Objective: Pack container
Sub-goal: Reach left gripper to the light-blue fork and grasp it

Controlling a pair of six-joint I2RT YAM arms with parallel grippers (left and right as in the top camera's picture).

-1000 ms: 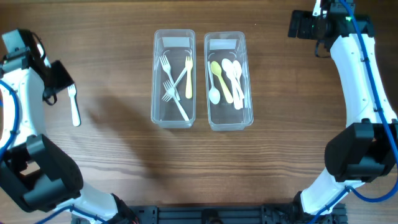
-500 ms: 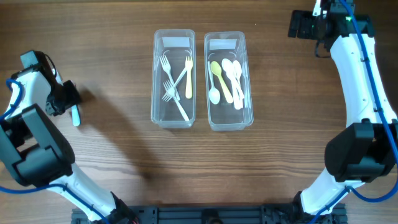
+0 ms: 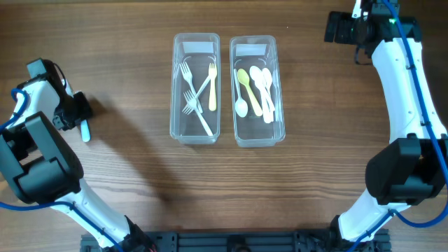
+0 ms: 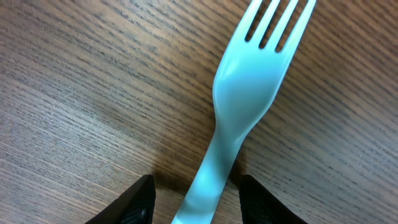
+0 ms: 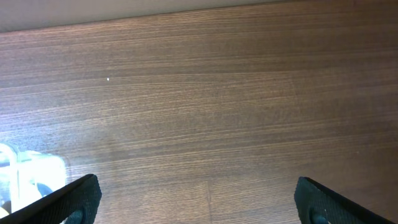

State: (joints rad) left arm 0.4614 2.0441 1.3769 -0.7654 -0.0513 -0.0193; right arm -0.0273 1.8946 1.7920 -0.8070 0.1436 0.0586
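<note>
The left gripper (image 4: 199, 200) sits spread astride the pale blue plastic fork (image 4: 249, 93) by the left edge of the desk (image 3: 133, 189); a shallow pinch could let its thin handle slip.

Toward the far edge of the wooden counter (image 3: 133, 189), a left clear rectangular plastic tub (image 3: 174, 84) holds white and yellow plastic forks (image 3: 197, 89), a right tub (image 3: 282, 87) just beside it holds matching spoons (image 3: 256, 87), and a pale blue plastic fork (image 4: 249, 93) lies by the left edge.

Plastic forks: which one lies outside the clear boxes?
The pale blue plastic fork, on the wooden table at the left gripper; the white forks and yellow fork lie in a clear box.
</note>
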